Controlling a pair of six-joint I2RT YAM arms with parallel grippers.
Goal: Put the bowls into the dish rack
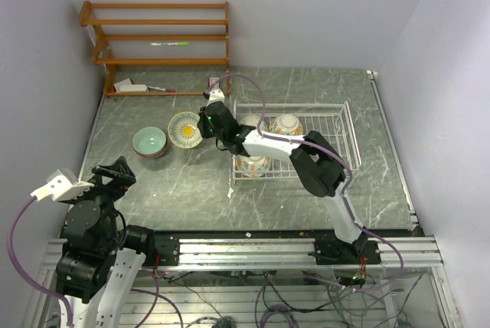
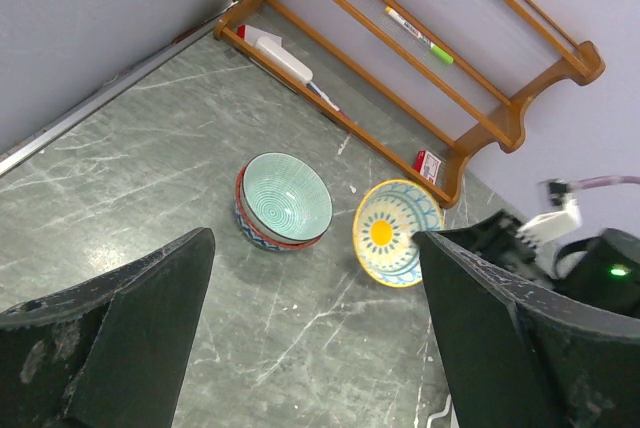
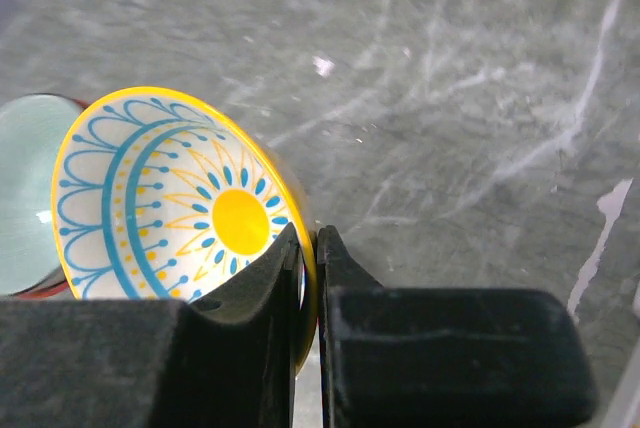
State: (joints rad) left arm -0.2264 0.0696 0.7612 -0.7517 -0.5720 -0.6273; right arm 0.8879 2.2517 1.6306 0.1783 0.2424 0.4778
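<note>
My right gripper [image 1: 204,125] [image 3: 311,248] is shut on the rim of a yellow floral bowl [image 1: 184,129] [image 3: 170,203] [image 2: 392,232], tilted, left of the white wire dish rack [image 1: 337,125]. A pale teal bowl [image 1: 149,142] [image 2: 285,199] [image 3: 18,188] sits on the table to its left, seemingly stacked in a reddish one. The rack holds three patterned bowls: one at the back middle [image 1: 285,124], one at the front left [image 1: 252,165], one partly hidden behind the arm [image 1: 251,121]. My left gripper [image 1: 115,171] [image 2: 310,338] is open and empty near the front left.
A brown wooden shelf unit [image 1: 161,37] [image 2: 450,58] stands at the back left, with a green-tipped pen [image 1: 170,43] and small items on it. A purple cable [image 1: 256,102] loops over the rack. Walls close in on both sides.
</note>
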